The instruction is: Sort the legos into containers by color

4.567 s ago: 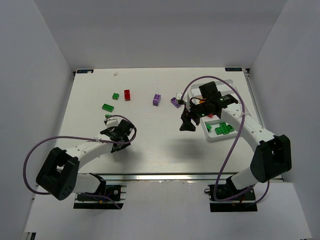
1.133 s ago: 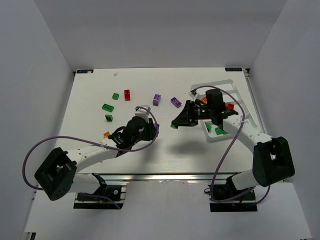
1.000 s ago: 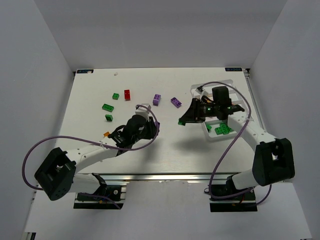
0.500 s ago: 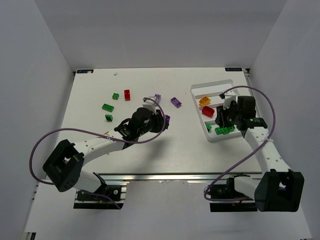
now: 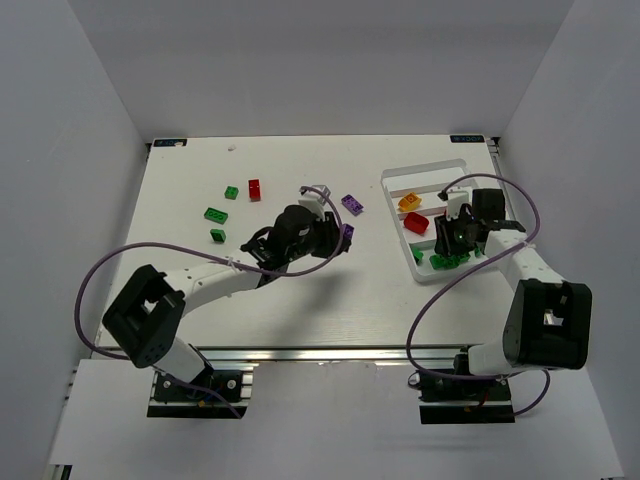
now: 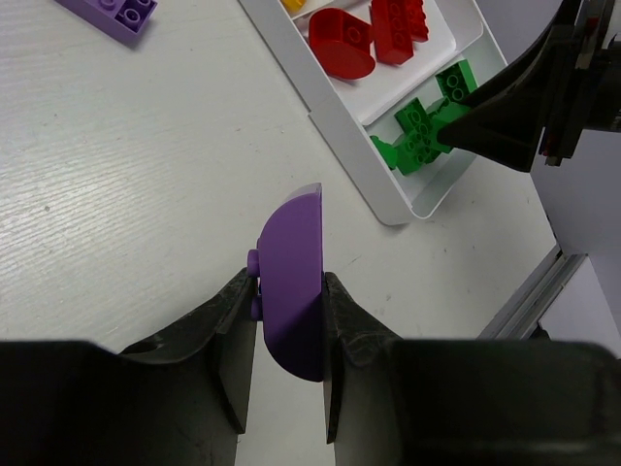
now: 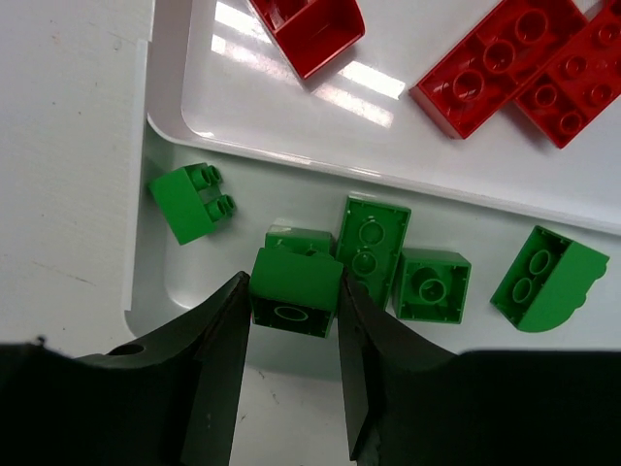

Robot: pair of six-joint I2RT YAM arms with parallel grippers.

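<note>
**Both grippers loaded, right one over the green compartment**

Half a second back the left gripper [image 6: 288,296] sat a little farther from the tray [image 6: 342,131]; it has since edged toward it. The right gripper [image 7: 291,316], which a second ago was out over bare table short of the tray, stays above the tray's near compartment as it did half a second ago.

The left gripper is nearly closed, clamping a purple rounded piece [image 6: 294,282] by its two flat faces. The piece is smooth, with one curved edge and small studs poking out on one side. The tray lies ahead and to the right of these fingertips, well apart. A loose purple brick [image 6: 109,12] lies ahead and to the left, cut off by the frame edge.

The right gripper's jaws stand about half open, pinching a green brick [image 7: 296,289] by two opposite sides. Beneath and just beyond its fingertips lie more green bricks [image 7: 372,238], one of them rounded, one small and off to the left. Past the divider [image 7: 388,175] lie red bricks [image 7: 490,83].

The held green brick covers part of a brick below it, and whether the two touch cannot be told. From the top view both held pieces are mostly hidden by the gripper bodies. The compartment past the red bricks shows only a yellow-orange sliver in the left wrist view.
</note>
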